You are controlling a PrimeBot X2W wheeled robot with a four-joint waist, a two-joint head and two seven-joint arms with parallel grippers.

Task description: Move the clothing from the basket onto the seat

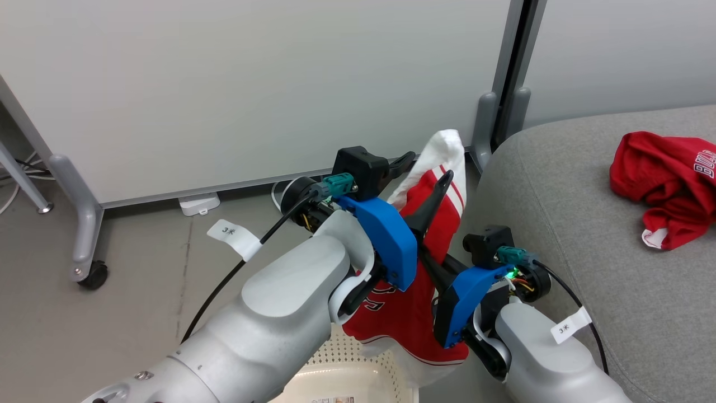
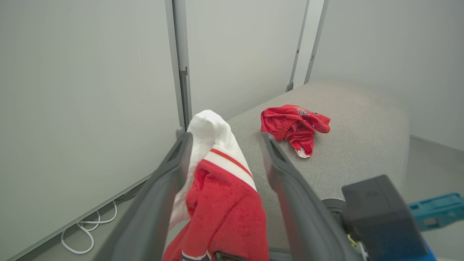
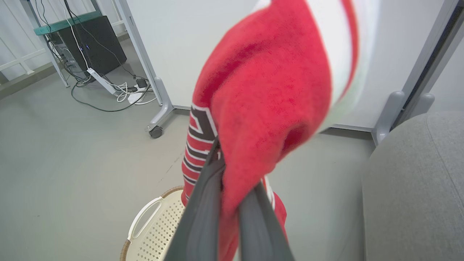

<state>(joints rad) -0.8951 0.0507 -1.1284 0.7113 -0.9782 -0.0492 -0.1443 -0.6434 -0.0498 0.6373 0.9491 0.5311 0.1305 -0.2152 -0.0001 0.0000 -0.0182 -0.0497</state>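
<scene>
My right pincer (image 3: 233,181) clamps the striped shirt (image 1: 405,316), which hangs above the basket (image 1: 347,364). My left pincer (image 2: 226,139) stands open around its top. I should swing right, well over the seat (image 1: 559,196), near the red shirt (image 1: 660,168), before releasing.

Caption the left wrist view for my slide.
Open left end effector straddles red-and-white fabric garment; red garment lies on grey upholstered seat.

The pale forearms rise from the lower left and lower right in the head view. The left gripper (image 1: 424,169) points toward 1 o'clock with its fingers spread wide. The right gripper (image 3: 232,181) points toward 11 o'clock, clamped on the clothing (image 3: 268,90).
</scene>
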